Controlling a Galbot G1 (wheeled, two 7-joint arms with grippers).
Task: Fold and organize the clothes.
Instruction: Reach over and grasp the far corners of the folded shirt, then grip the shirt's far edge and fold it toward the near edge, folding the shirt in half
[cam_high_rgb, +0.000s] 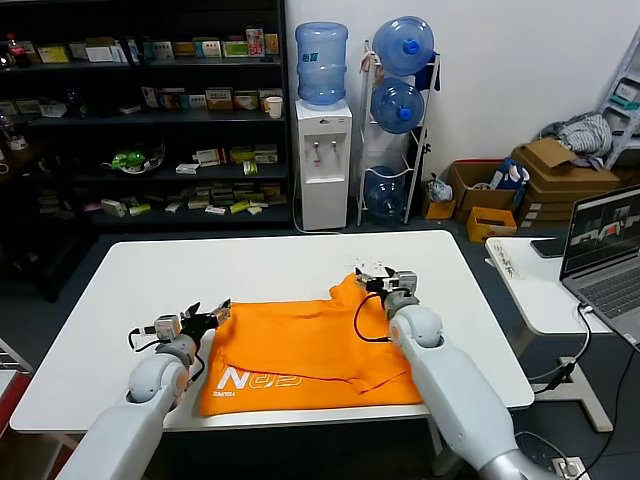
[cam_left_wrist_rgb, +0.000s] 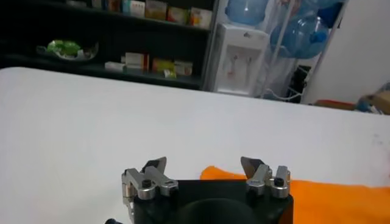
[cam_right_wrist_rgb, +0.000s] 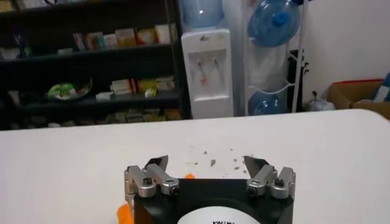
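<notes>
left end effector (cam_high_rgb: 211, 313) sits at the orange t-shirt's (cam_high_rgb: 310, 350) left edge, jaws spread wide, gripping nothing. right end effector (cam_high_rgb: 381, 279) hovers over the shirt's far right corner, jaws also wide apart and empty. the shirt lies partly folded on the white bench (cam_high_rgb: 150, 290), long axis running left to right, white lettering (cam_high_rgb: 258, 380) along the near edge.

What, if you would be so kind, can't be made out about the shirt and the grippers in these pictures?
- T-shirt: full lettering, head view, hidden by the fold.
- Left gripper: shirt mostly cut off behind its body, left wrist view.
- Right gripper: contact with cloth, hidden by its body.
</notes>
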